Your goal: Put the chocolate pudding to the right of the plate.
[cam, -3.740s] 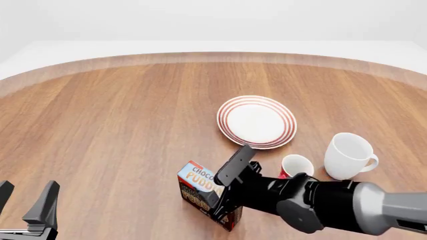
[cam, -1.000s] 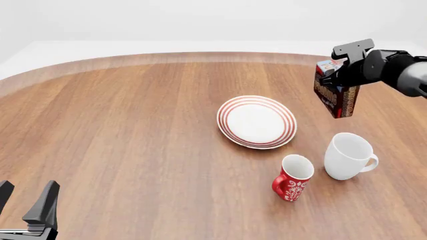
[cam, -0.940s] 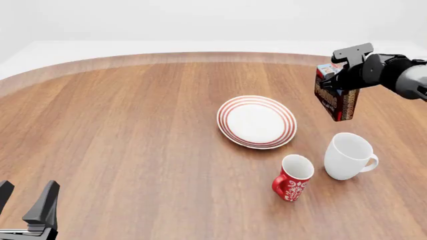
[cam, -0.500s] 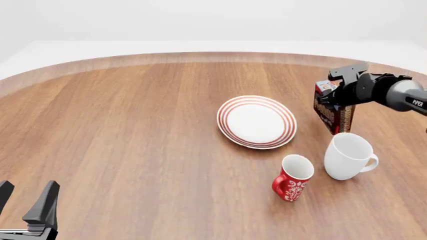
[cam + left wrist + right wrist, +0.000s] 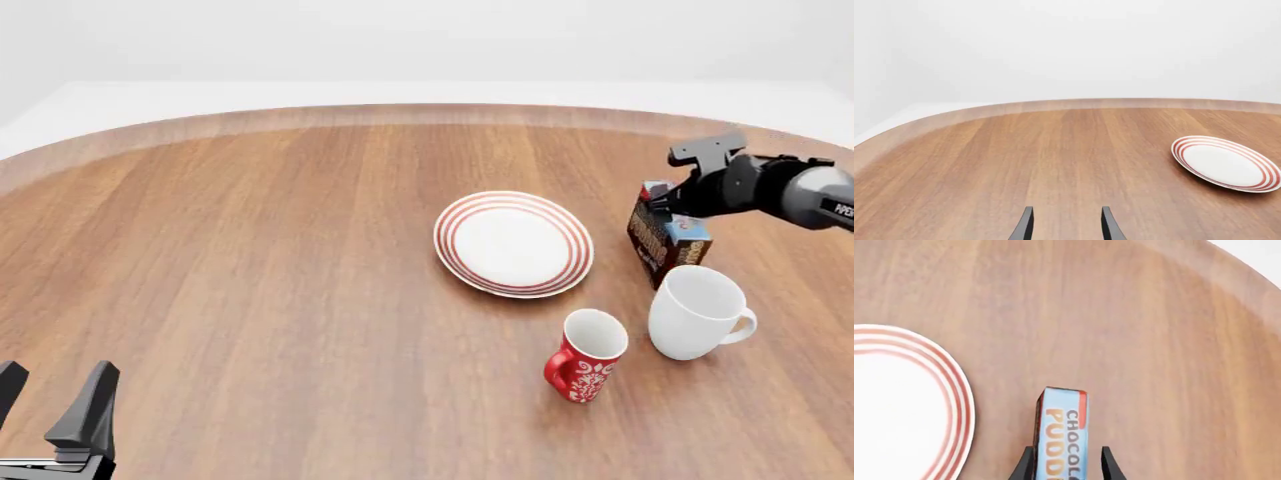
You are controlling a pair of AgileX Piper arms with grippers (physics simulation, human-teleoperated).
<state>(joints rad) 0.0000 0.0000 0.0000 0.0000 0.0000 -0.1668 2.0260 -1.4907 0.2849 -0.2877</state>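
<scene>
The chocolate pudding [image 5: 663,240] is a carton with a light blue top and dark brown sides. It stands on the table just right of the plate [image 5: 514,243], a white plate with red rings. My right gripper [image 5: 670,212] is low over the carton, open, with a finger on each side. In the right wrist view the carton [image 5: 1062,425] sits between the fingers with a small gap, and the plate [image 5: 894,405] lies beside it. My left gripper [image 5: 51,405] is open and empty at the near left corner. It also shows in the left wrist view [image 5: 1066,227], with the plate [image 5: 1225,163] far off.
A white mug [image 5: 694,310] stands just in front of the carton, very close to it. A red patterned mug [image 5: 587,355] stands to the left of the white mug, in front of the plate. The wooden table's curved far edge [image 5: 400,112] runs behind.
My right gripper has come down and nearer with the carton, set it on the table right of the plate, and opened. The left arm has not moved.
</scene>
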